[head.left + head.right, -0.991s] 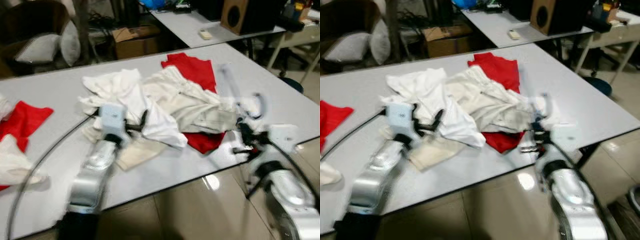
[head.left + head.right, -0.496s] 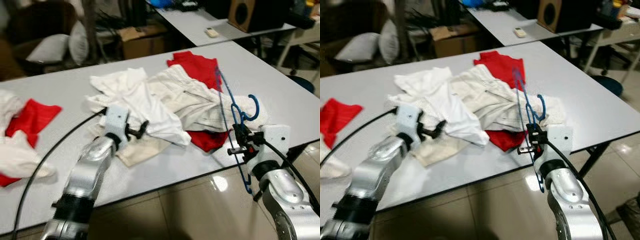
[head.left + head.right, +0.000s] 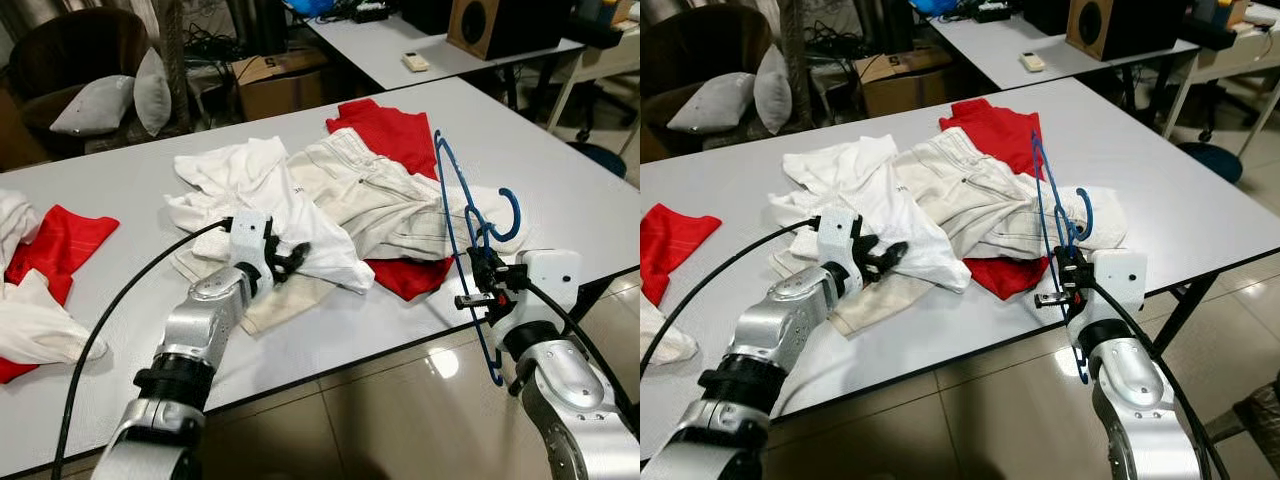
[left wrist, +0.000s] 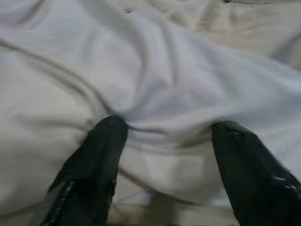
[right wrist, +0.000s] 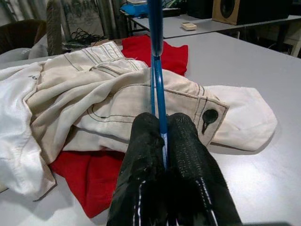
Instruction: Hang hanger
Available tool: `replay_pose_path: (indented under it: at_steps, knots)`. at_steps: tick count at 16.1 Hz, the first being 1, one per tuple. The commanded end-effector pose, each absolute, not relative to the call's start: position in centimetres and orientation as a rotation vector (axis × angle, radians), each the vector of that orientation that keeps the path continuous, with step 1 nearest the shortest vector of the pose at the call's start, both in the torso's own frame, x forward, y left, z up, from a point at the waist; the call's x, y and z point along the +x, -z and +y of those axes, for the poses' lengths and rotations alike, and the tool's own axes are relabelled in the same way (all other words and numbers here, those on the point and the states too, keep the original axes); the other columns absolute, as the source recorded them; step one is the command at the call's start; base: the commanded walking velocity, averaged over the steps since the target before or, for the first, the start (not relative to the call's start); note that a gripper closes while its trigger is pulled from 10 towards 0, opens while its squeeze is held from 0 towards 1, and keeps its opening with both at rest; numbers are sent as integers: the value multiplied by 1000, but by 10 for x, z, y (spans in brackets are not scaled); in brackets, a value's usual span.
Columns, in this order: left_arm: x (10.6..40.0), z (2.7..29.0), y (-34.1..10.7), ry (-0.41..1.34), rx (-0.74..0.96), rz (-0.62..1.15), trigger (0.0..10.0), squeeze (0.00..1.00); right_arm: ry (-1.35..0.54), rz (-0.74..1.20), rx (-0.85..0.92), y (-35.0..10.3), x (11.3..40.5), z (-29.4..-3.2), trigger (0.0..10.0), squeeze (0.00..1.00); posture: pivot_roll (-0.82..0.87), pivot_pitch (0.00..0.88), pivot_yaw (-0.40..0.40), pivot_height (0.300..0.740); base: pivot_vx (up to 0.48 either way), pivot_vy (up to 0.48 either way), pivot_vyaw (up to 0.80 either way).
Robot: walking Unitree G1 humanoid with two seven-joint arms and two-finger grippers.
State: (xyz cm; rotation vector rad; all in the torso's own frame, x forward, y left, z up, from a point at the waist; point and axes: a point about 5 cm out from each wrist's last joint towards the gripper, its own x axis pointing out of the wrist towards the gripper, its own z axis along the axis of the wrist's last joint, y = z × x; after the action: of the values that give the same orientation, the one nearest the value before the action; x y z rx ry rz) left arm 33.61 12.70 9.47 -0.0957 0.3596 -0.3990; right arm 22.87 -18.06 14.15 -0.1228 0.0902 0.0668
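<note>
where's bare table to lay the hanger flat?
Bare table on the far right, beyond the red garment. Also between the white pile and the red cloth. The middle is crowded. Right gripper holds the blue hanger.

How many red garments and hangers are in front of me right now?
Red garments: 2 (red garment under the pile, red garment at the left)
Hangers: 1 (blue hanger, clamped in the right claw)
Total: 3

red cloth: mostly buried under cream trousers | blue hanger: top cut off by frame edge, lower wire hidden between right claw fingers | left claw: fingertips sunk into white garment, blurred | counter: far left cropped
</note>
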Motion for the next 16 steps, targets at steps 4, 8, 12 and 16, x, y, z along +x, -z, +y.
replay_pose_path:
  at_steps: [4,8,12,16]
  knots:
    - [343,126,-99,391,-69,346,0,0,-71,75,-120,-142,231,-177,10000,0,-4,0,141,740,0,0,0]
    - [343,118,-100,433,-111,329,0,0,-66,73,-127,-141,230,-177,10000,0,-7,0,139,740,0,0,0]
    - [341,116,-101,456,-149,310,0,0,-70,72,-131,-141,231,-176,10000,0,-3,0,135,740,0,0,0]
    - [343,113,-112,494,-185,265,0,0,-68,69,-134,-141,232,-175,10000,0,0,0,143,740,0,0,0]
